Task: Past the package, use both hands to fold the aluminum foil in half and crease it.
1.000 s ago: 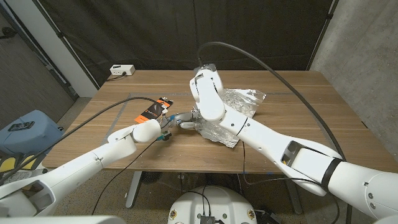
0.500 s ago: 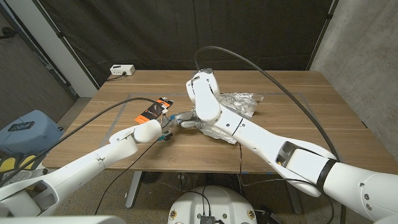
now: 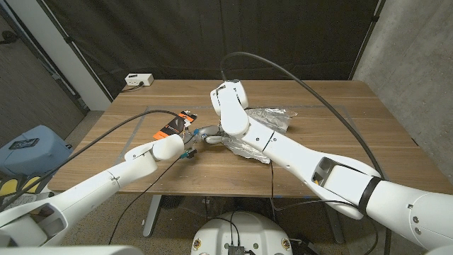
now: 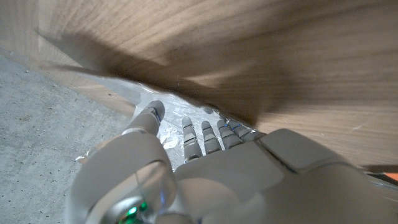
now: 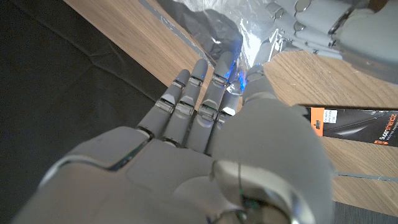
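The crumpled aluminum foil [image 3: 276,117] lies past the middle of the wooden table [image 3: 340,142], largely covered by my right forearm. The black and orange package [image 3: 172,125] lies to its left, near my left hand [image 3: 185,145]. That hand reaches to the foil's near left edge, and in the left wrist view [image 4: 217,168] its straight fingers touch the foil [image 4: 134,93]. My right hand [image 3: 221,131] comes down over the same edge. In the right wrist view [image 5: 211,124] it pinches the foil [image 5: 205,18] between thumb and fingers, beside the left hand [image 5: 317,25] and the package [image 5: 354,127].
A small white box [image 3: 138,80] with a cable sits at the table's far left corner. A black cable [image 3: 134,122] runs over the table's left side to my left arm. Tape lines mark the tabletop. Bare wood lies to the right of the foil.
My right hand and wrist have moved slightly down and left. The foil's far right part has drawn in to the left with it. My left hand has risen slightly.
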`<state>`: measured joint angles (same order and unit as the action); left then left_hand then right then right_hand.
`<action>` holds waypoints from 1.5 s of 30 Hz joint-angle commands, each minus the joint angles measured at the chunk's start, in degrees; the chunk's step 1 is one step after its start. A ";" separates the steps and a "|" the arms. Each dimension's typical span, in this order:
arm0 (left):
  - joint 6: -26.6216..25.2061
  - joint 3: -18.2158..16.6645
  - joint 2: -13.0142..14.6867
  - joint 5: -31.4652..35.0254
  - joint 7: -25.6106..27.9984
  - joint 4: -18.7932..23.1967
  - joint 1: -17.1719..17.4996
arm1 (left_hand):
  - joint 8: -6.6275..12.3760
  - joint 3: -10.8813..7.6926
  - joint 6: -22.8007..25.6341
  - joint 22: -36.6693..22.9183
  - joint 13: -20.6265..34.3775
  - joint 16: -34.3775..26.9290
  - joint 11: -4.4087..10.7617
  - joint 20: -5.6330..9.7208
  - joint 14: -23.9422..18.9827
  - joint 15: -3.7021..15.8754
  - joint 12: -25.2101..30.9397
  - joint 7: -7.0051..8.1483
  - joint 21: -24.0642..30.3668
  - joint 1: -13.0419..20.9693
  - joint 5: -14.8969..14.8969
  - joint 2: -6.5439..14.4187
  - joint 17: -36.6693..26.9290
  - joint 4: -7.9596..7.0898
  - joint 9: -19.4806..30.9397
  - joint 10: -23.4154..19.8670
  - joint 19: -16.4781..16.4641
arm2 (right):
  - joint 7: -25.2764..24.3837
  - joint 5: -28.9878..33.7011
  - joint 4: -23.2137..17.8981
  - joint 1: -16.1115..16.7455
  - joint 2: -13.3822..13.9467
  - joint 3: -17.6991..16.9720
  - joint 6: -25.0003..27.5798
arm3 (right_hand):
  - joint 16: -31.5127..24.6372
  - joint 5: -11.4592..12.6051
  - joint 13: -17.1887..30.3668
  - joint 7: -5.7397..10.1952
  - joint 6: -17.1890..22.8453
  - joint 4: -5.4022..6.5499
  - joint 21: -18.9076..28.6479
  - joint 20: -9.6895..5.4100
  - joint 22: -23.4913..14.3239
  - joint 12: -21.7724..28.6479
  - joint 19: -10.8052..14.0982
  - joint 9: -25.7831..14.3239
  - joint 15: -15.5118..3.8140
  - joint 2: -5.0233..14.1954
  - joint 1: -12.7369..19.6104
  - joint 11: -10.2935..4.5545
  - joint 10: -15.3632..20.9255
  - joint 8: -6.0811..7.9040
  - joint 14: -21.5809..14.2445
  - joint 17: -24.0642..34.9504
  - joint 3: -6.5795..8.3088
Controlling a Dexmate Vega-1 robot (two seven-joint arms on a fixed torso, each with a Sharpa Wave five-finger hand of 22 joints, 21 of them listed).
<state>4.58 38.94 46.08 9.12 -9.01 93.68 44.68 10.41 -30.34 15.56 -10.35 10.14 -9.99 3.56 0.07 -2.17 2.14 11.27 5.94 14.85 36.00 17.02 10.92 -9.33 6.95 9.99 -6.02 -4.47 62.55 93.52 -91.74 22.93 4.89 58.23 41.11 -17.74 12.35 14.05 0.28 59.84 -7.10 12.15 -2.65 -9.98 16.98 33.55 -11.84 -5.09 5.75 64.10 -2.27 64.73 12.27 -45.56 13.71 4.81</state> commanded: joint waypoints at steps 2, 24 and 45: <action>-1.93 -2.66 2.25 -1.78 0.54 6.38 1.53 | -0.02 0.14 0.11 -0.07 0.15 -0.22 -0.16 -1.01 0.00 -0.13 -0.02 -0.47 -0.08 0.17 0.11 -0.49 -0.15 -0.10 0.26 -0.12 -1.49 | 0.43 -2.15 0.96 -1.65 0.34 1.20 1.77 | 0.21 -0.25 0.16 -0.27 0.14 -0.19 0.36 0.05 -0.33 0.26 0.31 -0.30 -2.89 0.49 -0.16 0.37 -0.02 -0.10 0.34 0.27 -0.40; -3.67 -9.72 7.89 -8.70 2.97 15.03 8.91 | -0.08 0.40 -0.07 -0.09 0.16 -0.24 -0.65 -1.29 -0.07 -0.47 0.01 -0.77 -0.39 -0.17 -0.04 -0.28 -0.21 -0.37 0.27 -0.25 -1.56 | -0.68 -4.98 7.69 -4.66 0.20 3.75 5.81 | 0.27 -0.36 0.19 -0.16 -0.15 -0.38 0.15 -0.20 -0.33 0.31 -0.02 -0.35 -2.87 0.75 0.23 0.57 -0.55 -0.30 0.63 0.38 -0.46; -5.03 -13.65 11.08 -11.57 5.95 19.44 13.77 | -0.07 0.48 -0.05 -0.11 0.17 -0.30 -0.87 -1.46 -0.38 -0.68 0.01 -0.97 -0.58 -0.40 -0.27 -0.09 -0.21 -0.63 0.28 -0.32 -1.85 | -0.29 -13.80 8.00 -7.66 1.65 6.54 10.54 | 2.51 -0.48 -0.84 -3.07 -5.97 4.57 -0.35 2.47 -0.30 -2.26 -0.99 -0.12 0.42 -0.73 -10.11 3.26 -6.21 -1.47 1.75 -0.89 -4.95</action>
<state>-0.09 26.63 56.00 -1.65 -4.15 111.17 56.66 10.41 -29.93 15.38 -10.40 10.14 -9.99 2.95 -1.43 -2.48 1.84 11.26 5.36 14.59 36.00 17.02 10.92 -9.49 6.54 9.99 -6.02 -5.95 61.35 84.28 -82.35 16.65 5.38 63.48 49.63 -15.93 11.65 13.32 -2.00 55.07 -4.09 12.14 -1.08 -9.98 15.59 32.77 -11.97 -4.88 5.21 57.32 0.11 60.29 10.98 -44.12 13.15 1.17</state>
